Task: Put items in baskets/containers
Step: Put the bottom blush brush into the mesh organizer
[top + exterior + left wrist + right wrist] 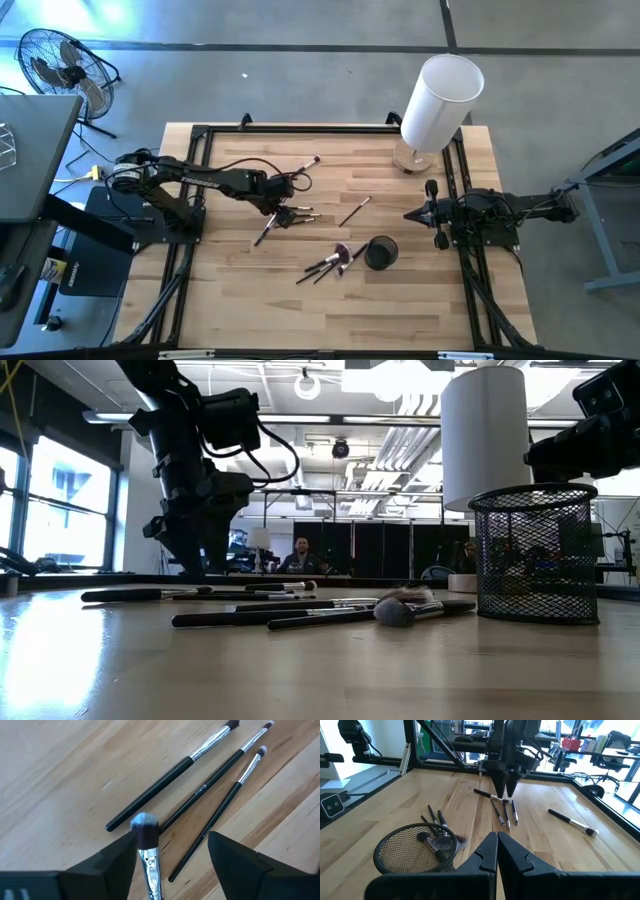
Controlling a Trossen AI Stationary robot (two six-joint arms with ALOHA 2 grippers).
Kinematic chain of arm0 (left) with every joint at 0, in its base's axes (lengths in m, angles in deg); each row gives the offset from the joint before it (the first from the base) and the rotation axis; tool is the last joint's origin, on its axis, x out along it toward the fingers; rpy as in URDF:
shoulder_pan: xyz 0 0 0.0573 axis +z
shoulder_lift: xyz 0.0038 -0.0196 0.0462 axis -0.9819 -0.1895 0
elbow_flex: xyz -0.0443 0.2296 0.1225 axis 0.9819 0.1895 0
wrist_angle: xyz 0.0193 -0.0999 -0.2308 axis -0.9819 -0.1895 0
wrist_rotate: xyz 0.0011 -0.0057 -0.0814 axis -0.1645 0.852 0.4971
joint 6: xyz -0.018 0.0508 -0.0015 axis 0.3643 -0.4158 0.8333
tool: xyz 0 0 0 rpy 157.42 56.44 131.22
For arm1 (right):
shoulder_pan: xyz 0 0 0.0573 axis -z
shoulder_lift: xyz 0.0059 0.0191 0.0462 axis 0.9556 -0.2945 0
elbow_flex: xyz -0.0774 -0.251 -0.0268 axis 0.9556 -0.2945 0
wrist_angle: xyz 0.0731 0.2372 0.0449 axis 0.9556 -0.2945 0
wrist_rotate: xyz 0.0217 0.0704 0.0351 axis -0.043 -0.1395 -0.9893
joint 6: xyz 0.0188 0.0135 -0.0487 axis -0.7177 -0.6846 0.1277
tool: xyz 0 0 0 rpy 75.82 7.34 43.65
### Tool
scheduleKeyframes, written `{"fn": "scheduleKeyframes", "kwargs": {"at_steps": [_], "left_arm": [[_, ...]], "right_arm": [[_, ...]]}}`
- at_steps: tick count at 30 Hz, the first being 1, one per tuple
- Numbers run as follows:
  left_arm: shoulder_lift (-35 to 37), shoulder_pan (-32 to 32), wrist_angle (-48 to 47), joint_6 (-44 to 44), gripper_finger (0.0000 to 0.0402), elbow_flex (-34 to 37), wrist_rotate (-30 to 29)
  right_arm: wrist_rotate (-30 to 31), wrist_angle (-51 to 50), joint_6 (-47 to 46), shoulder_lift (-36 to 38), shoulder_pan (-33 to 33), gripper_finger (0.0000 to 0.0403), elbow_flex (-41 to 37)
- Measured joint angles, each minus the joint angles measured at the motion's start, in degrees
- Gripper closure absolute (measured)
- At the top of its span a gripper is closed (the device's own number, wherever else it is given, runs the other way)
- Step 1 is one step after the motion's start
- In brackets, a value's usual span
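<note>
Left wrist view gives us the close-up: a short brush [148, 855] with a pale-tipped dark head and shiny ferrule lies on the table below the left gripper's [172, 857] parted fingers, both fingers clear of it. Three slim black brushes [200, 795] lie fanned on the wood just beyond. From the high view that detail vanishes; instead we get the layout, with the left gripper [283, 205] reaching in from the left edge toward table centre and pointing down. The black mesh cup [381, 252] stands well to its right, a cluster of brushes [330, 264] just beside it. The low view shows the cup [534, 550] upright. Right wrist view looks into the cup [415, 849]. The right gripper [410, 215] waits at the right side, fingers pressed together.
</note>
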Motion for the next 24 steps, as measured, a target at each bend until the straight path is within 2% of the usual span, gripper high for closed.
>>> {"fn": "scheduleKeyframes", "kwargs": {"at_steps": [8,14,24], "left_arm": [[-3.96,0.00,0.31,0.02,0.0199,0.12,0.34],[-6.12,0.00,0.99,0.68,0.0208,-0.16,0.03],[-6.51,0.12,2.54,-1.68,0.0209,-3.19,-4.98]], "right_arm": [[0.00,-0.02,0.00,0.00,-0.01,0.0402,0.00],[0.00,0.00,0.00,0.00,-0.02,0.0402,0.00],[0.01,0.00,0.00,0.00,-0.02,0.0402,0.00]]}}
